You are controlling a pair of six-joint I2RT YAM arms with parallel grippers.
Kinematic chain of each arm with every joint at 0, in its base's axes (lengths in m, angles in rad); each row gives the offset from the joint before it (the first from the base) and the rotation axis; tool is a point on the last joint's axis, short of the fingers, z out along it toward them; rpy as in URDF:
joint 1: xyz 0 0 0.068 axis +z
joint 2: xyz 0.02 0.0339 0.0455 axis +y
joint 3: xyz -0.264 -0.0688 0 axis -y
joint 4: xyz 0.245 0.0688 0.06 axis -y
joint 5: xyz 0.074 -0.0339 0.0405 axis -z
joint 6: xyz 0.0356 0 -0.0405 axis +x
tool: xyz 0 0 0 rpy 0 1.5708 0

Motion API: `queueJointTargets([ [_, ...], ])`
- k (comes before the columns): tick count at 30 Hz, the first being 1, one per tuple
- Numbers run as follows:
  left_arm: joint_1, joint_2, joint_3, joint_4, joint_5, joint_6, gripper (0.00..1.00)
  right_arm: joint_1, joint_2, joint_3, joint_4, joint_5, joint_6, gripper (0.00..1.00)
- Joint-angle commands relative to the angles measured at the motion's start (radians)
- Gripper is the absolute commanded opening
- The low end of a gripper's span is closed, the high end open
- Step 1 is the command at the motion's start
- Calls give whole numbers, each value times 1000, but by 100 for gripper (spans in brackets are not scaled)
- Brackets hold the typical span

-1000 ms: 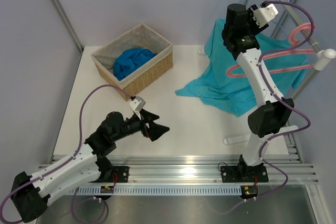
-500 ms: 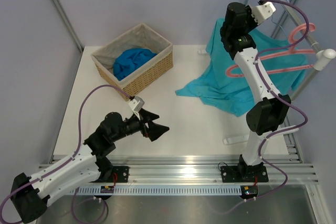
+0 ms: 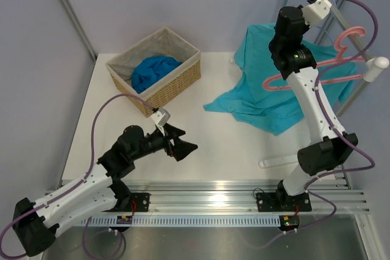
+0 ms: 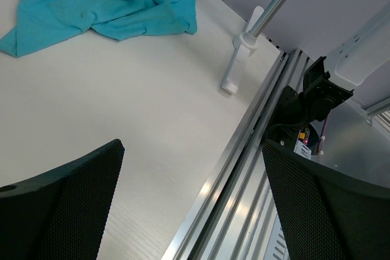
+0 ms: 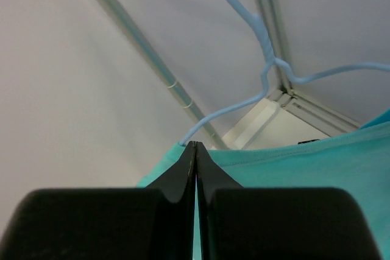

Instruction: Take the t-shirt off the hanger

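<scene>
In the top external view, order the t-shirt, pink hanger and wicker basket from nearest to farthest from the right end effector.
1. t-shirt, at the right end effector's fingertips.
2. pink hanger, hanging just to its right.
3. wicker basket, far across, back left.

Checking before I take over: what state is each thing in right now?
t-shirt: on the wire hanger, hem trailing on the table.
wire hanger: in the t-shirt, hook sticking out.
right gripper: shut, empty, just in front of the t-shirt.
left gripper: open, empty.
pink hanger: hanging beside the t-shirt.
wicker basket: upright, holding blue cloth.
</scene>
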Motion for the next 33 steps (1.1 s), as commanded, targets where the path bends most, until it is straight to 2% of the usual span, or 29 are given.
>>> queueJointTargets([
  [1,-5,58,201,-39,-24,82,99,-5,-110,25,-134,-245,-62,22],
  [2,-5,113,317,-67,-49,130,99,-5,-159,6,-136,-293,-99,34],
  [4,-5,172,416,-99,-107,171,99,-5,-223,-15,-191,-388,-116,50],
  [5,-4,231,505,-103,-121,204,99,-5,-239,-16,-221,-407,-136,51],
  [7,-2,298,588,-106,-124,228,99,-5,-280,-54,-261,-474,-144,54],
  [10,-2,446,764,-110,-22,320,99,-5,-319,-20,-378,-631,-156,63],
  [12,-2,560,916,-197,31,419,99,-5,-331,-12,-410,-718,-147,77],
  [14,-2,617,993,-254,26,475,99,-5,-294,43,-450,-659,-117,86],
  [15,-2,649,1022,-267,14,475,99,-5,-273,69,-479,-523,-89,87],
  [17,-4,660,1010,-236,28,445,99,-5,-224,124,-490,-414,3,88],
  [20,-2,636,931,-175,74,350,99,-5,-216,83,-375,-324,57,88],
  [23,-2,580,784,-92,8,208,99,-5,-184,49,-250,-113,83,86],
  [24,-4,547,674,-49,19,175,99,-5,-150,43,-172,-29,39,86],
  [25,-4,531,617,51,29,125,99,-5,-130,35,-104,-7,-9,86],
  [27,-5,519,534,118,66,86,99,-5,-87,20,87,12,-143,87],
  [28,-7,522,506,115,72,80,99,-5,-32,38,109,33,-231,87],
  [30,-17,533,510,69,68,96,99,-5,44,111,119,121,-282,87],
  [33,-33,530,498,51,65,103,99,-5,98,152,140,165,-276,86],
])
